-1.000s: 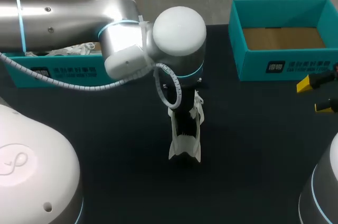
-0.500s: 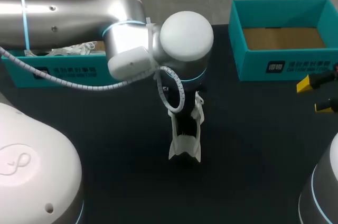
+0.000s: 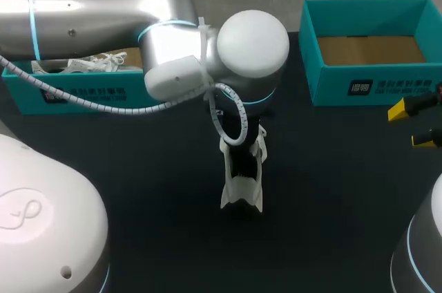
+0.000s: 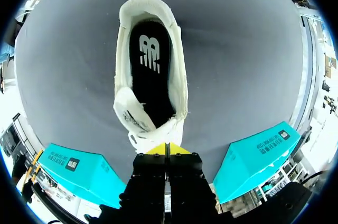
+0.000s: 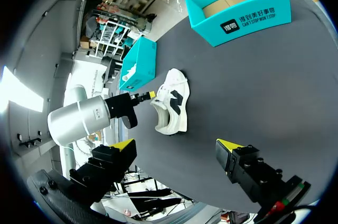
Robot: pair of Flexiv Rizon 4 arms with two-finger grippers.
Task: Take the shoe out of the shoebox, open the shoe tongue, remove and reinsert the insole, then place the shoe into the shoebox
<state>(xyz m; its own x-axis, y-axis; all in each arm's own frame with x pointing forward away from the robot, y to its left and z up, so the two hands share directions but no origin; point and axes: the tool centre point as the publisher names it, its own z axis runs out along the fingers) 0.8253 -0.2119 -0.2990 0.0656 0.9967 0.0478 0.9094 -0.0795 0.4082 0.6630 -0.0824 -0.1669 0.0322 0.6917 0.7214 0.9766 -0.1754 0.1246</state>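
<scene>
White shoe (image 4: pixel 179 84) sits on the tabletop (image 4: pixel 243 60) right ahead of the left pincer (image 4: pixel 168 148), its yellow tips pinched together at the toe end, right pincer (image 5: pixel 175 144) gaping well off: tongue-opening step, I'd say, and next the insole (image 4: pixel 150 84) needs a pinch at its edge.

left arm (image 3: pixel 252 41) shifted slightly rightward and farther out, cable loop (image 3: pixel 241 115) following it

Shoe (image 4: pixel 178 84): white upper, black side mark. Insole (image 4: pixel 150 84): black, white logo. Right shoebox (image 3: pixel 400 91): teal walls, black print, brown floor. Left shoebox (image 3: pixel 103 99): teal. Table (image 3: pixel 331 189): black.
</scene>
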